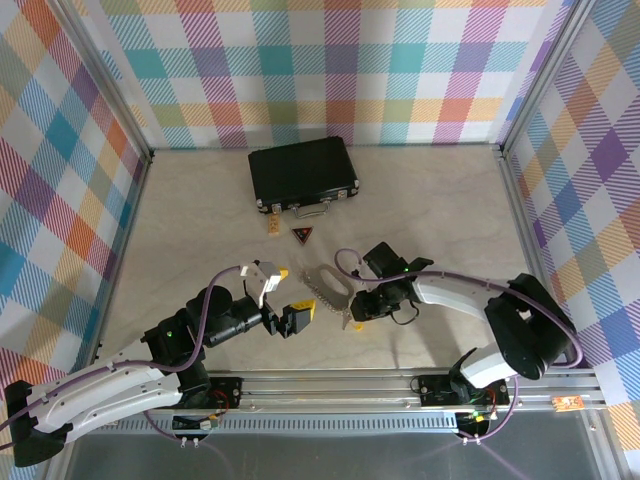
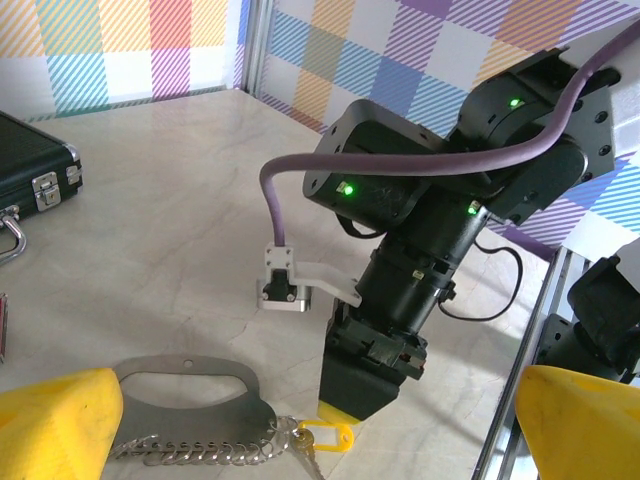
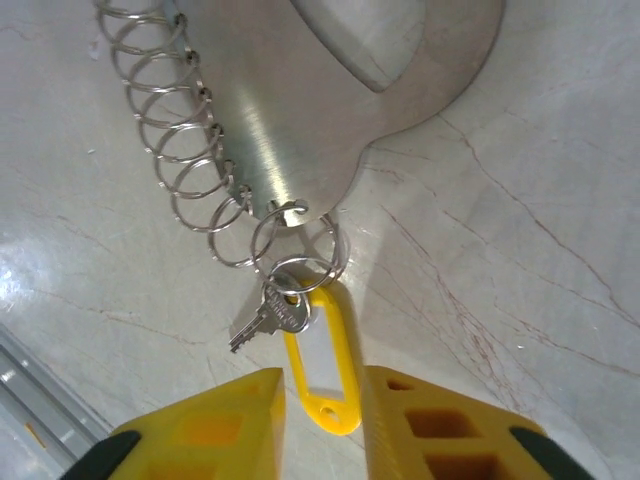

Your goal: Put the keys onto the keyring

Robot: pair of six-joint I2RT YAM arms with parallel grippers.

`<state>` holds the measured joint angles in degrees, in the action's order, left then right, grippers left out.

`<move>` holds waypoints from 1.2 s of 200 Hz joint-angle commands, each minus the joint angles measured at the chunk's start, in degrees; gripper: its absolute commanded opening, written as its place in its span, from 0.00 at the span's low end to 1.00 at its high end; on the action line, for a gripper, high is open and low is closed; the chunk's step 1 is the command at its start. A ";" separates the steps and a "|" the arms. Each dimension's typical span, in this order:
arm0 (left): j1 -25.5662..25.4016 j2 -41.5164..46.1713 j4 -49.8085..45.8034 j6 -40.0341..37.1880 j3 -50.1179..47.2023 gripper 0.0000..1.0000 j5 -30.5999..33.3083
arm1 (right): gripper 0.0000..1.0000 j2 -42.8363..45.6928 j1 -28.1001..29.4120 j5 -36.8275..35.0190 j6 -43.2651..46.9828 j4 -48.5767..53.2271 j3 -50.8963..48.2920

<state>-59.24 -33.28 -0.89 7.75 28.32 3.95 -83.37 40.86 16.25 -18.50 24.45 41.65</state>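
The keyring [image 3: 330, 110] is a silvery metal plate with a handle cut-out and a row of wire rings along one edge; it lies flat on the table [image 1: 325, 285] [image 2: 190, 385]. A small silver key [image 3: 283, 310] with a yellow plastic tag [image 3: 320, 370] hangs on the end ring and rests on the table [image 2: 330, 437]. My right gripper [image 3: 322, 420] points down at the tag, its yellow fingers slightly parted on either side of it [image 1: 352, 315]. My left gripper [image 1: 290, 292] stands wide open just left of the plate, its fingertips [image 2: 50, 420] well above the table.
A black case [image 1: 303, 175] with silver latches lies at the back [image 2: 30, 170]. A dark triangular tag [image 1: 302, 235] and a small yellow piece [image 1: 272, 228] lie in front of it. An aluminium rail [image 1: 400, 385] runs along the near edge.
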 commanded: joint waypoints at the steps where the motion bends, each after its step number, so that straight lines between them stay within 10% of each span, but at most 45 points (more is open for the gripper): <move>1: -0.17 0.13 1.46 0.40 0.17 1.00 -0.33 | 0.30 3.85 0.35 -0.78 1.02 1.92 -0.30; 64: -0.17 -0.76 -2.40 -1.61 2.93 1.00 3.84 | 0.60 19.65 0.36 -7.99 1.35 2.63 -1.38; 114: -0.13 0.04 -6.02 0.59 4.27 1.00 23.56 | 0.99 42.82 -0.16 -27.52 4.99 2.49 -5.99; 240: 5.89 -3.51 0.63 -7.64 1.04 1.00 47.20 | 0.99 55.45 -7.21 -57.29 6.37 -4.14 -12.95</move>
<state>-55.92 -37.95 -4.08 1.19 31.55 45.01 -29.17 34.79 -32.77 -12.75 25.54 30.24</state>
